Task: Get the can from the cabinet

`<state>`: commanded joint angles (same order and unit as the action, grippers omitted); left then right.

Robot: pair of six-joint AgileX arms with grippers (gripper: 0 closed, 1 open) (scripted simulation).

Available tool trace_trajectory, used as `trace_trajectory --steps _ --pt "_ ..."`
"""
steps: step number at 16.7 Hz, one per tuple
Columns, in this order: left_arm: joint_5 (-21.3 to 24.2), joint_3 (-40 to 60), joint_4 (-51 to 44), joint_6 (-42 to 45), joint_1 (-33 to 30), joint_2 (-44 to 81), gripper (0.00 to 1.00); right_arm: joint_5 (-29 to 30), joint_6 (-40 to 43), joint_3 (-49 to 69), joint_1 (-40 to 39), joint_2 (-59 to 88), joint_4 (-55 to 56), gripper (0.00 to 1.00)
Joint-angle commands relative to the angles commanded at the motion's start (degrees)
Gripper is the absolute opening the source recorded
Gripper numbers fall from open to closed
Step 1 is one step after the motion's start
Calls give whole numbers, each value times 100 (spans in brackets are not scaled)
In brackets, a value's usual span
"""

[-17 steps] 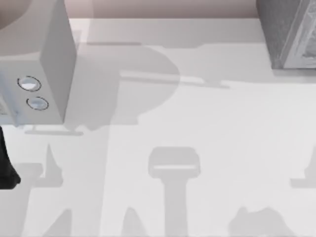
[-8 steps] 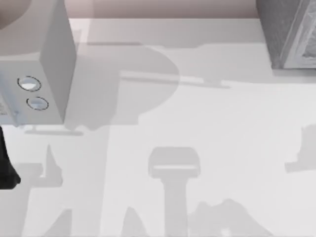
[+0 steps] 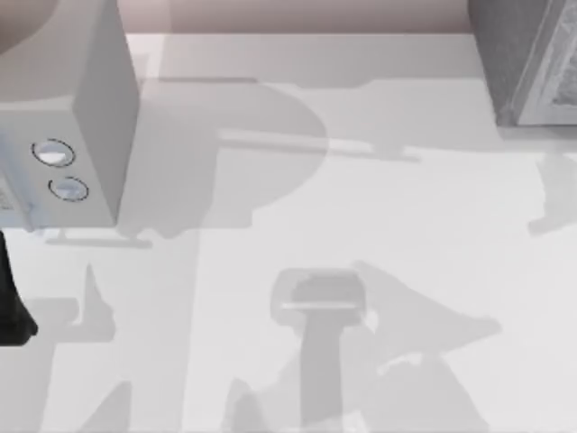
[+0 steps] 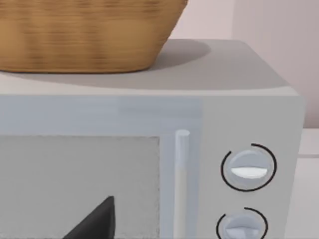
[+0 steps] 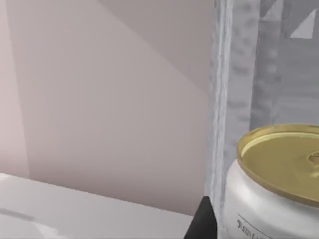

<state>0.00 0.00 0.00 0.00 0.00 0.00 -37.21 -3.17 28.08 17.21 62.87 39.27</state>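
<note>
The can point(image 5: 279, 199) is white with a gold lid and stands upright, very close in the right wrist view. It sits just inside the grey cabinet's point(image 5: 222, 99) front post. A dark part of my right gripper point(image 5: 202, 221) shows right beside the can's side; whether it touches the can I cannot tell. In the top view the cabinet point(image 3: 527, 63) stands at the table's far right corner. My left arm point(image 3: 11, 298) is parked at the left edge of the table, and a dark part of my left gripper point(image 4: 97, 219) shows in front of the microwave door.
A grey microwave point(image 3: 86, 135) with two dials stands at the far left, with a woven basket point(image 4: 84, 35) on top of it. Its door handle point(image 4: 182, 174) is vertical. A pale wall runs behind the white table point(image 3: 406, 207).
The shadow at the table's right edge has climbed toward the cabinet, and a broad arm shadow has spread across the front middle. The left arm has not moved.
</note>
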Motion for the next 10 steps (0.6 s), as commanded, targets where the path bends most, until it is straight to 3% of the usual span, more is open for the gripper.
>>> trace_trajectory --steps 10 --pt "0 0 0 0 0 0 100 -3281 -146 2337 1627 5603 3310 0"
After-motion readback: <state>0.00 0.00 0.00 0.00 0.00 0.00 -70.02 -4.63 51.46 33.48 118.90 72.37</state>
